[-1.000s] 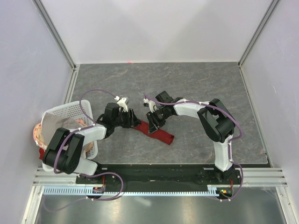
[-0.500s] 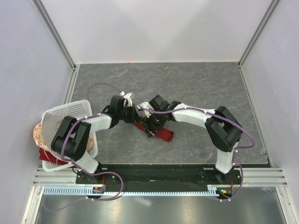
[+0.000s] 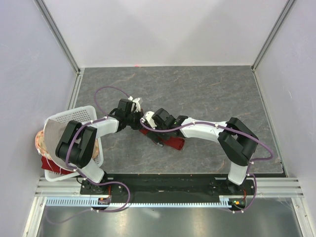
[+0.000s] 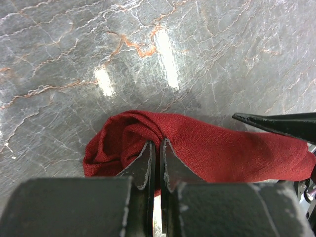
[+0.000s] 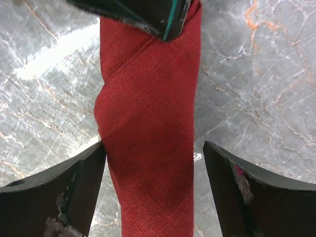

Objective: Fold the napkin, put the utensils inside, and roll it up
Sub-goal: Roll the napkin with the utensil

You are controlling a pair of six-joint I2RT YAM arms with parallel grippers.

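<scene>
The dark red napkin [image 3: 168, 141] lies rolled into a thick tube on the grey marble table. It also shows in the left wrist view [image 4: 217, 148] and the right wrist view [image 5: 148, 128]. My left gripper [image 3: 139, 122] is at the roll's left end [image 4: 157, 144], its jaws shut to a thin slit with the tips against the bunched cloth. My right gripper [image 3: 151, 130] is open and straddles the roll [image 5: 153, 148]. Its left finger [image 5: 74, 177] touches the roll's side and its right finger [image 5: 247, 182] stands clear. No gold utensil is visible.
A white plastic basket [image 3: 74, 114] stands at the table's left edge with a grey-beige cloth [image 3: 53, 132] draped in it and something red [image 3: 48, 163] below. Metal frame posts and pale walls close in the left, right and back sides.
My right gripper has turned nearly in place over the roll. My left gripper has stayed at the roll's end. The two grippers now nearly touch.
</scene>
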